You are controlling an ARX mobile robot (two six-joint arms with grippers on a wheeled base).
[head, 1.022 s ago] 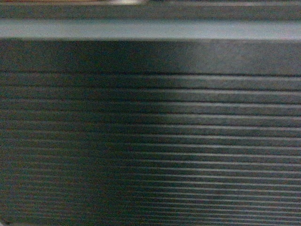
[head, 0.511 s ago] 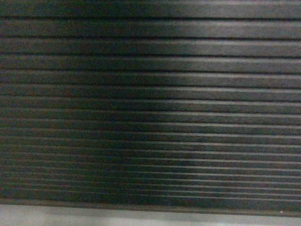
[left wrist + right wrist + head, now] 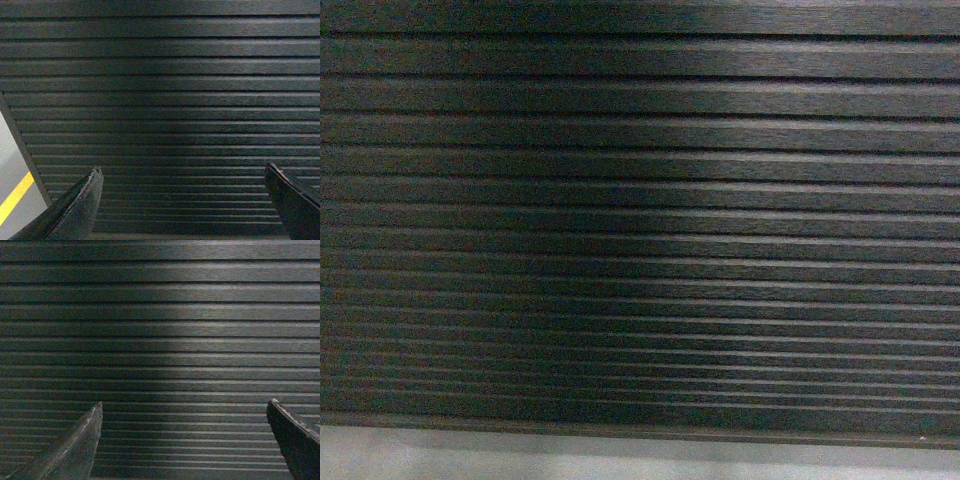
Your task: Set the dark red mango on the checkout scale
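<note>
Slatted black front of checkout (image 3: 640, 220) filling all three views, close up.

Grey floor (image 3: 620, 458) strip along bottom edge of head view, meeting lowest slat; in left wrist view, left end of slats cut by slanted corner edge, with pale floor and yellow line (image 3: 14, 198) beyond, the only open room. Left gripper (image 3: 184, 202) fingers (image 3: 80, 207) spread wide, empty, facing slats; right gripper (image 3: 184, 440) fingers (image 3: 75, 450) likewise wide and empty. Dark red mango and scale out of sight. Against half a second ago, head view nearly unchanged; a second ago, tabletop edge showed near top, now gone.
</note>
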